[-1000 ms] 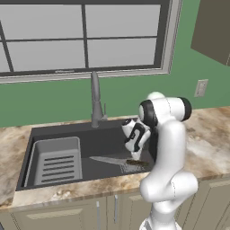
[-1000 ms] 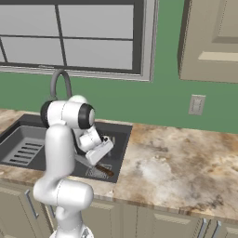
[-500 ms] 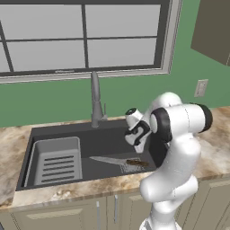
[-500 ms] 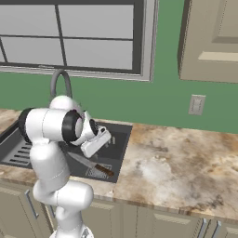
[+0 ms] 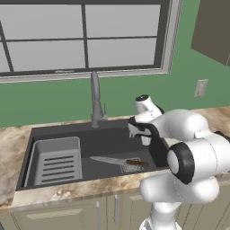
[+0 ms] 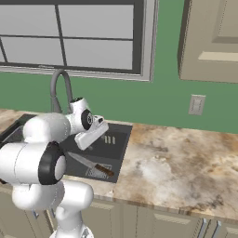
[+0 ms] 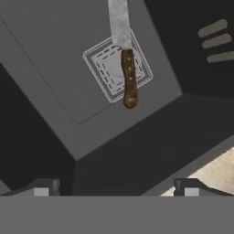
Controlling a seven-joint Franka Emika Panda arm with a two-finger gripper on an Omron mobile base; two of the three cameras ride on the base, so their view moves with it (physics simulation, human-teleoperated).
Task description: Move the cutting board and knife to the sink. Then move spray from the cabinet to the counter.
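Rack (image 5: 57, 159) of light grey ribbed plastic fills the left part of the sink (image 5: 49, 134), a dark grey rectangular basin set into the desk (image 6: 181, 162). A tall grey faucet (image 5: 95, 99) rises behind it, slim and smooth. Further right, the knife (image 5: 119, 161) lies flat on the basin floor, pointed silver-grey blade toward the rack and dark brown handle toward the arm. In the hand view its handle sits over a small square drain plate (image 7: 116, 68) with stitched-looking lines. The gripper (image 7: 114, 192) hangs above the basin, jaws wide apart and holding nothing.

By my reading, the knife part of the sink step is done. I cannot make out the cutting board in these views, so whether it is already in the basin is unclear. If it is, the next move calls for lifting the arm clear of the basin and going to the wall cabinet (image 6: 211, 39) for the spray bottle, which is not visible here.

Right of the sink the desk is a glossy beige-and-brown marble pattern, bare and flat, over beige panelled fronts. A pale wall outlet (image 6: 197, 104) sits on the green wall above it.
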